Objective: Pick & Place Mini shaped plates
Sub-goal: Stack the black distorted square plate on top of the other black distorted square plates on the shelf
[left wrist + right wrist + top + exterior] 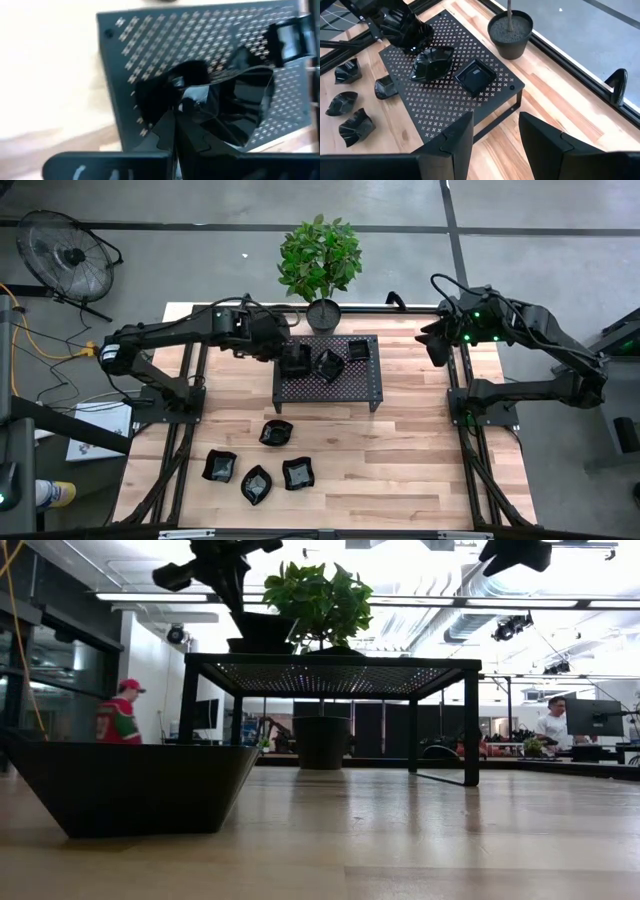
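- The pale wooden plank surface [400, 460] is carrying everything, with a dark frame running along its edges.
- The two dark arms are reaching in from opposite sides: the left one is stretching over the rack, the right one is waiting folded above the surface's far right corner.
- The large black perforated metal rack [340, 388] is standing on four legs at the far middle of the surface.
- The green leafy plant in a round black pot [323, 313] is standing just behind the rack, at the far edge of the surface.
- The left claw [293, 356] is hanging over the rack's left part, closed on a glossy black wavy-edged mini plate [235, 107], which is sitting right at the rack's perforated top; whether it is touching the top cannot be told.
- The right claw [495, 140] is hovering well away from the plates, its two dark fingers standing apart with nothing between them.
- A leaf-like black mini plate [329, 365] is lying on the middle of the rack, just beside the left claw.
- A square black mini plate [358, 350] is lying on the rack's far right part, near the leaf-like one.
- Four more small black mini plates are lying on the bare wood in front of the rack: one [276, 434] nearest the rack, and three in a loose row closer to the front edge [220, 468], [256, 484], [297, 473].
- Beyond the surface, a person in a red and green top [118, 718] is showing in the room.
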